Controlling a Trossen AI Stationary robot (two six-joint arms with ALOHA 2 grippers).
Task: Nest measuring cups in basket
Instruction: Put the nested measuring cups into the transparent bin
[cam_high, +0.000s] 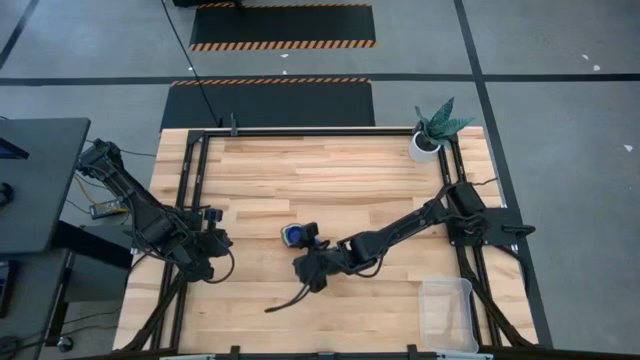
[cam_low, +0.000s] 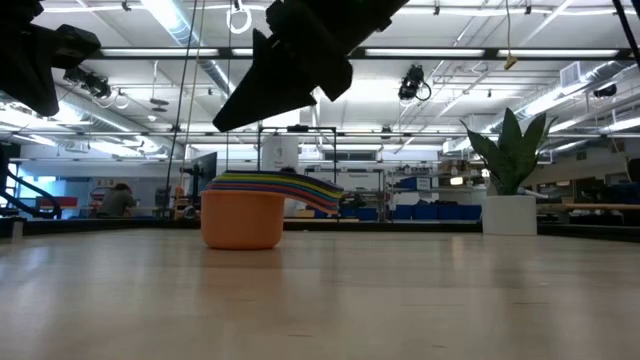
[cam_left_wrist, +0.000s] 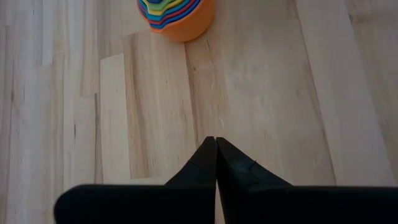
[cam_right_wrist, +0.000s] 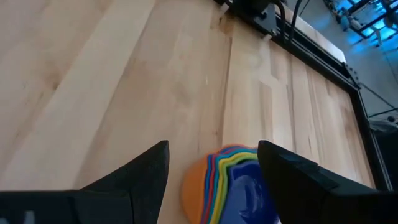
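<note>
Cups (cam_low: 258, 205) are nested at worktop (cam_high: 330, 180) centre. Right gripper (cam_right_wrist: 211, 168), jaws open, is poised above for pickup. Basket (cam_high: 447, 312) at five o'clock awaits. Left gripper (cam_left_wrist: 216, 163), jaws closed, idles at nine o'clock.

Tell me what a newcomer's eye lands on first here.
The rainbow stack of nested measuring cups at mid-table, orange outermost, with the right gripper open just above it. Then the empty basket at the near right corner, and the left gripper shut, waiting at the left.

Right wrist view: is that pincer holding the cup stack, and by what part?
Nothing is held. The right pincer is open above the nested measuring cups, touching none; the left pincer is shut and empty.
</note>
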